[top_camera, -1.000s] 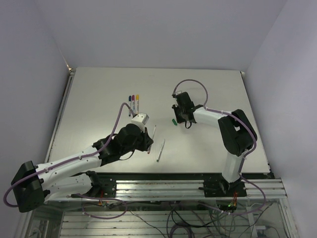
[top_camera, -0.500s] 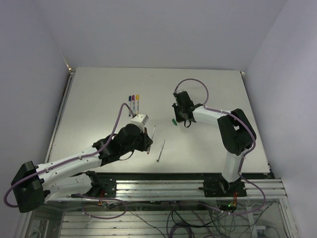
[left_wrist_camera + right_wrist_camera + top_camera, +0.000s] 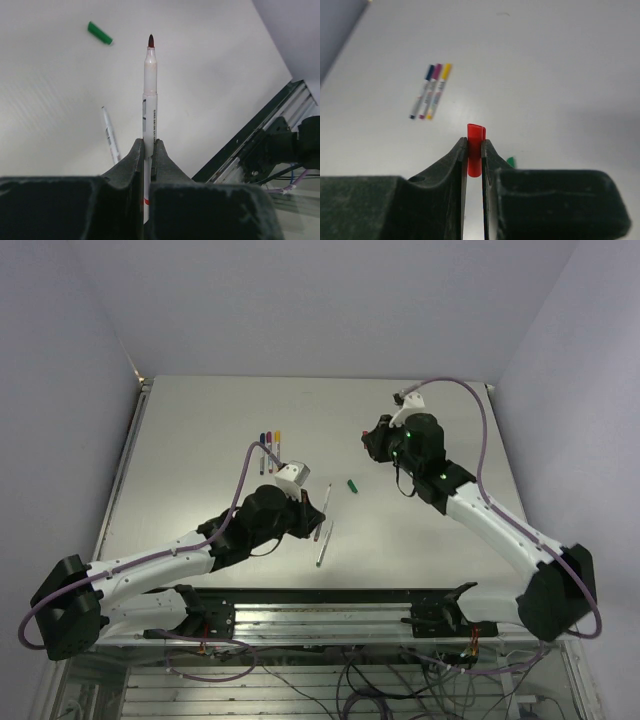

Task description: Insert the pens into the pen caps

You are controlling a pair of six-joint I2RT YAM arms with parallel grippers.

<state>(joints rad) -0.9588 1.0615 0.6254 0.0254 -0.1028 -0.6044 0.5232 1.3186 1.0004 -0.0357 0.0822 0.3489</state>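
White tabletop (image 3: 200, 430) carries a green cap (image 3: 351, 484). Left gripper (image 3: 148, 146) is clamped on a red-tipped pen (image 3: 150, 85); right gripper (image 3: 474, 146) pinches a red cap (image 3: 475, 131).

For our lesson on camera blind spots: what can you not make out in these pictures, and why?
Left wrist: the held pen's rear end, buried between the left gripper's fingers.
Right wrist: most of the green cap, behind a finger; the red cap's base, pinched inside the right gripper.
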